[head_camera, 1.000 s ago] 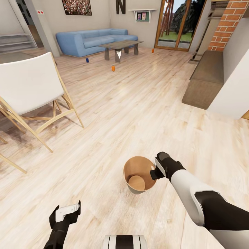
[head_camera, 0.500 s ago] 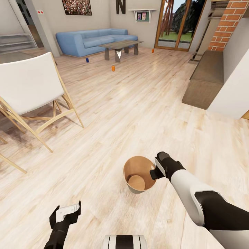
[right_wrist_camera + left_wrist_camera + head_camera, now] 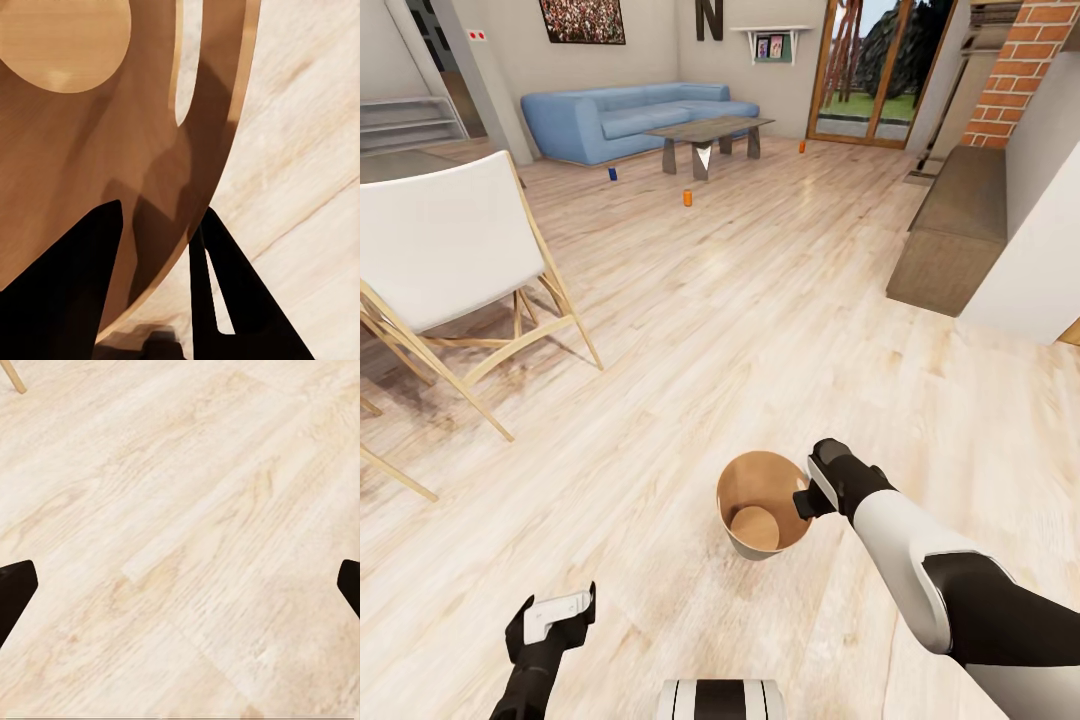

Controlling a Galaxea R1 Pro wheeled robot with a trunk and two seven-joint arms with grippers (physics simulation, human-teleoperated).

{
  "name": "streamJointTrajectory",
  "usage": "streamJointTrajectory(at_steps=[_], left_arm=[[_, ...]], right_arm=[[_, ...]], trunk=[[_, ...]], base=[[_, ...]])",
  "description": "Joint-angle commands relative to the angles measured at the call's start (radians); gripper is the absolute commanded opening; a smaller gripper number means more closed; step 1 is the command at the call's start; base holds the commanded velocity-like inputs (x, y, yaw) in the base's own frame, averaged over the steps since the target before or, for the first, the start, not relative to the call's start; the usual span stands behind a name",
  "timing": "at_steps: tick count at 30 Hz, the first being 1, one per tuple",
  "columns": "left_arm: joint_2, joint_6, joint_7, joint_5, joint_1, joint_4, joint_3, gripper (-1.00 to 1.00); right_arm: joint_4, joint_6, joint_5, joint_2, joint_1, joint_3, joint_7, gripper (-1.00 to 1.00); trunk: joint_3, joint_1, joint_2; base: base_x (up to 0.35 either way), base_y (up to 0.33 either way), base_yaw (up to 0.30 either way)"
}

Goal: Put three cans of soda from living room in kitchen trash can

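Note:
The copper-brown trash can (image 3: 738,478) stands upright on the wood floor just ahead of me, its tan inside empty. My right gripper (image 3: 801,500) is shut on the right side of its rim; in the right wrist view the gripper (image 3: 160,214) has one finger inside the wall (image 3: 90,165) and one outside. Low at the left, my left gripper (image 3: 555,615) is open above bare floor, seen also in the left wrist view (image 3: 180,585). Far off, a dark blue soda can (image 3: 612,173) and two orange soda cans (image 3: 687,198) (image 3: 801,146) stand on the living-room floor.
A white folding chair (image 3: 450,250) stands at the left. On the right are a brown bench (image 3: 955,225) and a white wall (image 3: 1040,260). The blue sofa (image 3: 630,115), low table (image 3: 710,130), glass doors (image 3: 870,70) and brick column (image 3: 1020,70) lie beyond.
My left gripper has dipped a little. The right gripper, the trash can and the view have stayed put.

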Motion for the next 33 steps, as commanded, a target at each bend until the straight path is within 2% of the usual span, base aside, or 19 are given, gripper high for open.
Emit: streamJointTrajectory(at_steps=[1,33], left_arm=[[0.000,0.000,0.000,0.000,0.000,0.002,0.000,1.00],[0.000,0.000,0.001,0.000,0.000,0.008,0.000,1.00]], right_arm=[[0.000,0.000,-0.016,0.001,0.000,-0.002,0.002,-1.00],[-0.035,0.001,-0.016,-0.002,0.000,-0.002,0.006,-1.00]], trunk=[[0.000,0.000,0.000],[0.046,0.000,0.000]], base=[[0.000,0.000,0.000],[0.000,0.000,0.000]])
